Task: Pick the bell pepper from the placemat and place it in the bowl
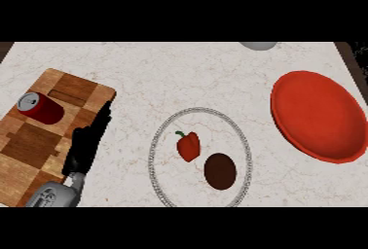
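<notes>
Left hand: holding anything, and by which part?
Nothing held. The left hand is open beside the cutting board; the bell pepper lies on the placemat, untouched.

The pepper (188, 147) is coloured red with a green stem; the placemat (152, 155) is rimmed in grey beading; the bowl (316, 119) is coloured red; the board (32, 143) is patched in browns.

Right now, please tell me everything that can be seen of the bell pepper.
The bell pepper is small and red, with a short green stem pointing toward the view's upper left. It lies on the round pale placemat, left of its middle. A dark brown round object sits close at its lower right; whether they touch I cannot tell. No hand holds it: the left hand is open by the wooden board, well apart.
</notes>
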Available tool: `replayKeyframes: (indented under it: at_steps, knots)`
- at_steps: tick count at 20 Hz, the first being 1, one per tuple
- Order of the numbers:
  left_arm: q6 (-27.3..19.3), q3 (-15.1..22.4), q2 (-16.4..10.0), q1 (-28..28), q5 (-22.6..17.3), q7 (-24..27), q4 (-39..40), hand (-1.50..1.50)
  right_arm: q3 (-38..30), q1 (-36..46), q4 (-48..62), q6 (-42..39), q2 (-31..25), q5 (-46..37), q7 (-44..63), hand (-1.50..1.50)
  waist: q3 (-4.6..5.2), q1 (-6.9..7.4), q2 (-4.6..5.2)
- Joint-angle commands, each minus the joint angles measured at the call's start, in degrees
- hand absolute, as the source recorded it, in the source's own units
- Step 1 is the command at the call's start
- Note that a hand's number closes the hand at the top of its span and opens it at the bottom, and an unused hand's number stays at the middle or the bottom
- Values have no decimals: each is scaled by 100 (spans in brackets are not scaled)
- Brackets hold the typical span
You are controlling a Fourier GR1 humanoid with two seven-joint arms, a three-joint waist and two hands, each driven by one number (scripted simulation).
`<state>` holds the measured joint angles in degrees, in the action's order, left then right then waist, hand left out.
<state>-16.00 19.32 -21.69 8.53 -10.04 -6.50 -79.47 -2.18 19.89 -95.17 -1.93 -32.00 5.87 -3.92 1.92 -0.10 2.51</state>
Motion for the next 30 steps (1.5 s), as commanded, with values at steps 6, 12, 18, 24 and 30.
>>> replayKeyframes:
  at_steps: [6,12,18,24,30]
  knots:
    - [-228,-343,-294,999,422,444,-519,0,1586,277,939,-2283,1282,1778,-215,150,-282,1107,60]
    - [-363,-459,-258,1196,414,39,-602,0,1099,789,2919,-2697,1509,1447,-1740,-150,-238,574,-64]
    - [-240,-651,-564,1059,361,-196,-865,0,1459,1754,3809,-3662,770,98,-3130,-150,-218,530,-146]
    - [-556,-591,-272,988,596,-185,-761,0,2397,2688,3830,-3376,840,-1128,-2892,-150,-196,301,-201]
    - [-646,-549,-230,643,738,-222,-1013,0,3242,3226,4064,-3155,1125,-2165,-2778,-150,-194,240,-218]
